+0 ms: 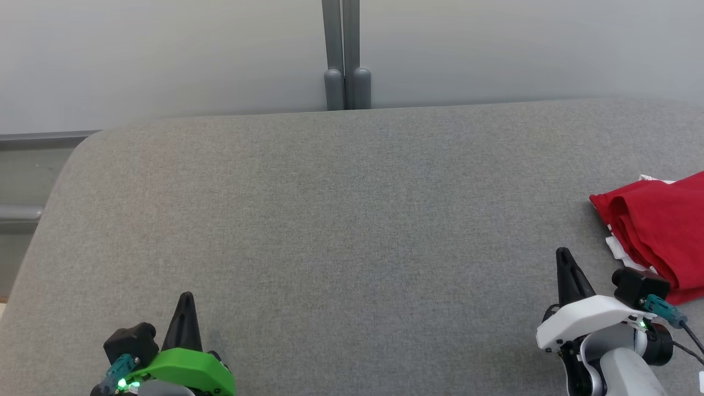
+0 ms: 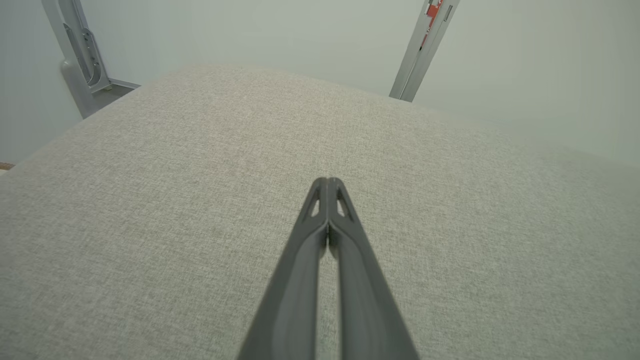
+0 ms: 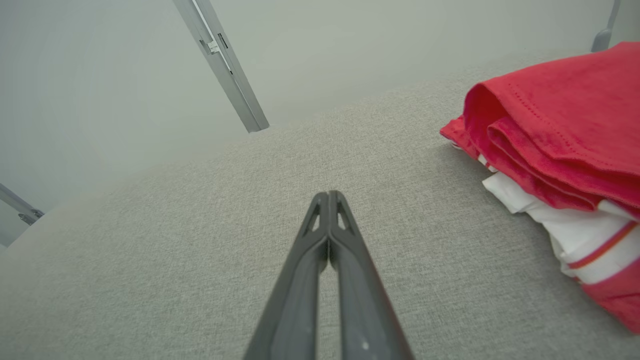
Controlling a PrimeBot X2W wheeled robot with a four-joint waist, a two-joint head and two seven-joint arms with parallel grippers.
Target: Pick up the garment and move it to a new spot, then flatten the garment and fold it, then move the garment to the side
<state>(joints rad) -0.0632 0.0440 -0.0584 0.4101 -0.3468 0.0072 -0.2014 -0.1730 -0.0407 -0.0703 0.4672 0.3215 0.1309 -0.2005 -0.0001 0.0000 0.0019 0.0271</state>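
Lab-like robot test bay, grey fabric-covered table (image 1: pixel 352 220), plain pale partition panels (image 1: pixel 165 55), grey metal posts (image 1: pixel 346 55)

- Table (image 1: pixel 330 220): grey woven cover, rounded far-left corner.
- Wall (image 1: pixel 165 55): pale and plain, behind the table.
- Posts (image 1: pixel 346 55): two grey uprights side by side, at the middle of the table's far edge.
- Rail (image 1: pixel 38 138): grey, along the wall left of the table.

Left pincer (image 1: pixel 186 300) dark, green shell (image 1: pixel 187 371); right pincer (image 1: pixel 563 256) dark, white shell (image 1: pixel 588 316), teal plug (image 1: pixel 663 311), black cable (image 1: pixel 694 335).
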